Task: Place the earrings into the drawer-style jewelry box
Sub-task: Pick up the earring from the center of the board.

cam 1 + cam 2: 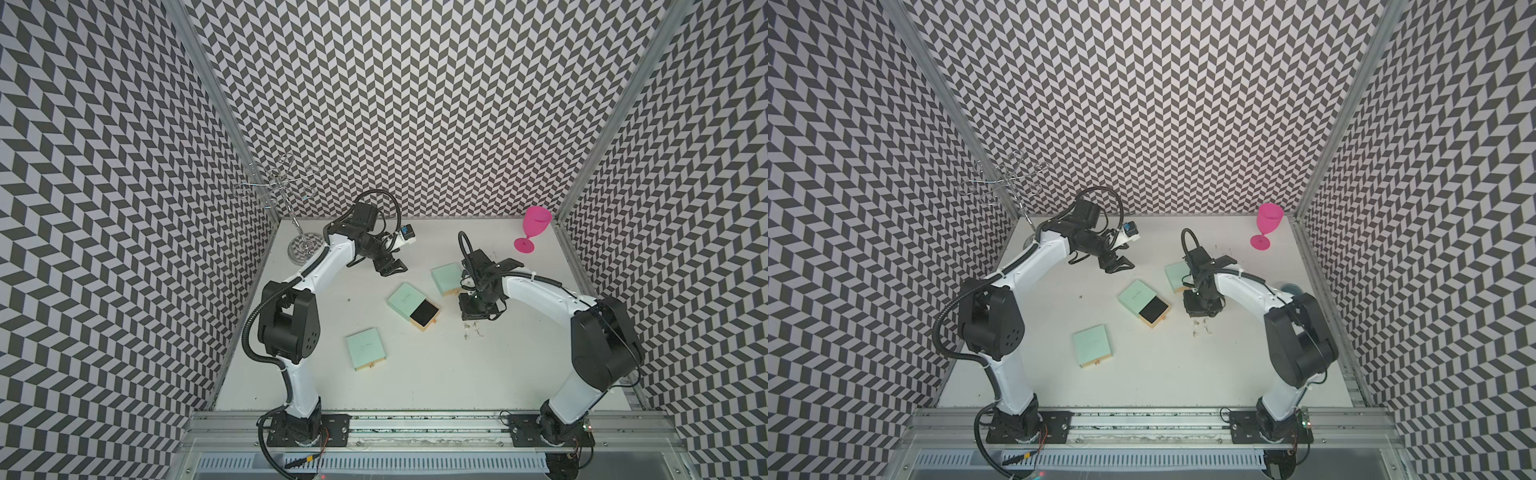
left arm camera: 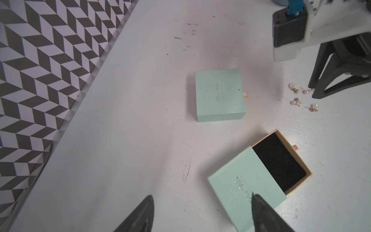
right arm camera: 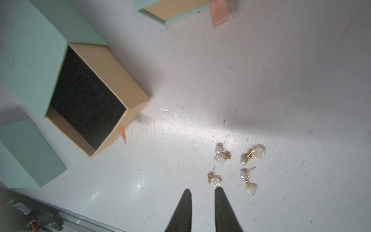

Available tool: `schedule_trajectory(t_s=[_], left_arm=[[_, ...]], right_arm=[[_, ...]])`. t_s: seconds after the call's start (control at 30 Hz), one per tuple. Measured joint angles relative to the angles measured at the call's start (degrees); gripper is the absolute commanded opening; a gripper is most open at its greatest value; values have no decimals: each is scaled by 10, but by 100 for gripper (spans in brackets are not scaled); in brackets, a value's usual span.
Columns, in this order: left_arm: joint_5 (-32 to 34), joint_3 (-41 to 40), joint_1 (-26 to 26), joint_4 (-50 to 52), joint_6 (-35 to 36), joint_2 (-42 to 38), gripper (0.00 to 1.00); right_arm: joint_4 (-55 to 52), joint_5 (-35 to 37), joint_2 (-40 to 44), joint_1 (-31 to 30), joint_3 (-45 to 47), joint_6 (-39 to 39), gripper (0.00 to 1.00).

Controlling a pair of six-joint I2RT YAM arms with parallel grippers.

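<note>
The right fingers (image 3: 222,209) are standing a narrow gap apart with nothing between them. They are pointing down at the tabletop (image 3: 281,90), their tips just beside the earrings (image 3: 234,166). The four earrings, pale beads on gold-coloured pins, are lying loose on the tabletop in a small cluster, near the jewelry box (image 1: 405,297) but outside it. Its tan drawer (image 3: 88,96) is sitting pulled partway out of the mint sleeve, showing its black lining. The left fingers (image 2: 140,215) are spreading wide and holding nothing, well apart from the earrings. A closed mint box (image 1: 365,349) is lying toward the front, and a second closed box (image 1: 444,277) is lying beside the right arm. A pink goblet (image 1: 536,226) and a wire stand (image 1: 301,249) are standing near the back wall.
</note>
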State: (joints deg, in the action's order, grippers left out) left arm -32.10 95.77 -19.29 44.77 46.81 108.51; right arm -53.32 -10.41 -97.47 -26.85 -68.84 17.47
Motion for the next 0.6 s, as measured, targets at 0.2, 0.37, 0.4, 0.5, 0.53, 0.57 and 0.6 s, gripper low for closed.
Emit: schedule_trajectory(t_s=[0.2, 0.37, 0.4, 0.5, 0.53, 0.57, 0.6], left_arm=[[-10, -2, 9, 3, -13, 0, 78], [-15, -18, 16, 4, -15, 0, 79], [-17, -20, 17, 4, -15, 0, 79], [-21, -20, 19, 4, -15, 0, 79], [-22, -20, 20, 4, -15, 0, 79], [-22, -20, 21, 4, -15, 0, 80], [-22, -20, 21, 4, -15, 0, 80]], right_arm=[[-2, 10, 0, 0, 21, -1, 21], [0, 9, 10, -9, 59, -1, 23], [-2, 9, 11, -11, 64, -1, 23], [-5, 13, 11, -19, 65, -1, 24], [-5, 15, 11, -23, 64, -1, 24], [-5, 16, 11, -26, 64, -1, 24], [-4, 17, 11, -30, 64, -1, 24]])
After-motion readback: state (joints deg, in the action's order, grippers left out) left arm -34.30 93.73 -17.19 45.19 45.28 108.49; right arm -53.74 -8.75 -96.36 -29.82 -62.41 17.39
